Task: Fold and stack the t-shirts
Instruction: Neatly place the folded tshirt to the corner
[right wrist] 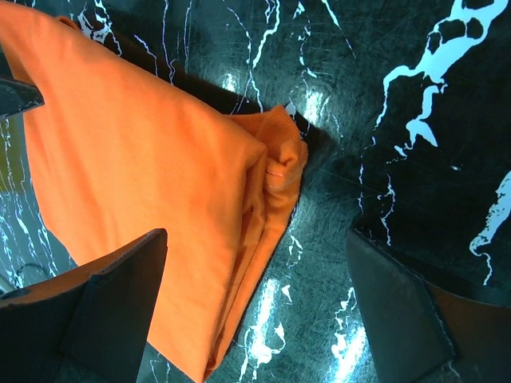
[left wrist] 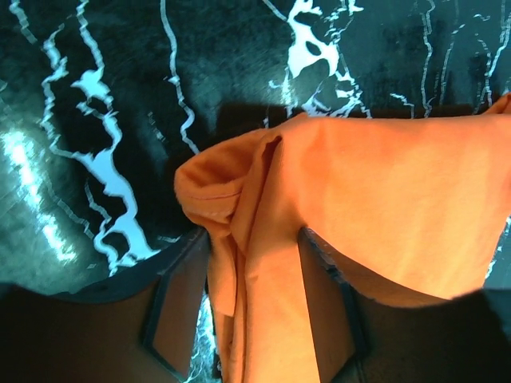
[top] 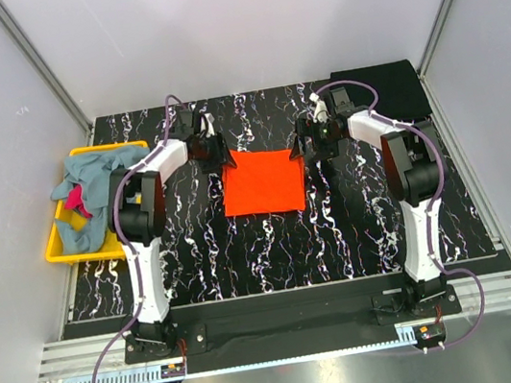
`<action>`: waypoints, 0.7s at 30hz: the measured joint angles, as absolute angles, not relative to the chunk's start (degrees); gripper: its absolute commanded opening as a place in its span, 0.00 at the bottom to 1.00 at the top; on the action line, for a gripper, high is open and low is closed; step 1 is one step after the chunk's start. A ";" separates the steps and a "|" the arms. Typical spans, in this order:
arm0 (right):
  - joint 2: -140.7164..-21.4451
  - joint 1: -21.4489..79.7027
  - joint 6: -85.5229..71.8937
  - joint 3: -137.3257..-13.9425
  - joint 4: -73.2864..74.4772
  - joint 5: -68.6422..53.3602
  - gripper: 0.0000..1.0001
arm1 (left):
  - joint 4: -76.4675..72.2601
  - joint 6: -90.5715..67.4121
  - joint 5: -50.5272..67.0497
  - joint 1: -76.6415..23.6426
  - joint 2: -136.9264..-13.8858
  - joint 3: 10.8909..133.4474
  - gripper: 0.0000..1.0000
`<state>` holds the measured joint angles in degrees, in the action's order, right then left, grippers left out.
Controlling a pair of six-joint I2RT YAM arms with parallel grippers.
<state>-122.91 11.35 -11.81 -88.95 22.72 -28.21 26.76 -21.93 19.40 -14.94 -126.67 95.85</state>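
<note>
A bright orange t-shirt (top: 262,181), folded into a flat rectangle, lies mid-table. My left gripper (top: 214,149) is at its far left corner. In the left wrist view a bunched strip of the orange shirt (left wrist: 383,199) runs between the left gripper's (left wrist: 255,319) parted fingers (left wrist: 172,307), with a sliver of table showing beside one finger. My right gripper (top: 312,144) is at the far right corner. It (right wrist: 251,319) stands wide open over the orange shirt's (right wrist: 136,159) layered edge and grips nothing. A black t-shirt (top: 383,89) lies folded at the back right.
A yellow bin (top: 55,247) at the left table edge holds a crumpled grey-blue t-shirt (top: 88,179) and a magenta one (top: 75,202). The table is black marble-patterned, with white walls close on three sides. Both arm bases stand at the near edge.
</note>
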 measured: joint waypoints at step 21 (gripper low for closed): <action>-125.82 11.35 -10.20 -92.09 21.08 -30.98 1.00 | 18.09 -26.15 39.07 -14.04 -129.60 96.62 0.00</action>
<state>-125.82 11.35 -10.20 -92.09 21.08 -30.98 18.09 -26.15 39.07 -14.04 -129.60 96.62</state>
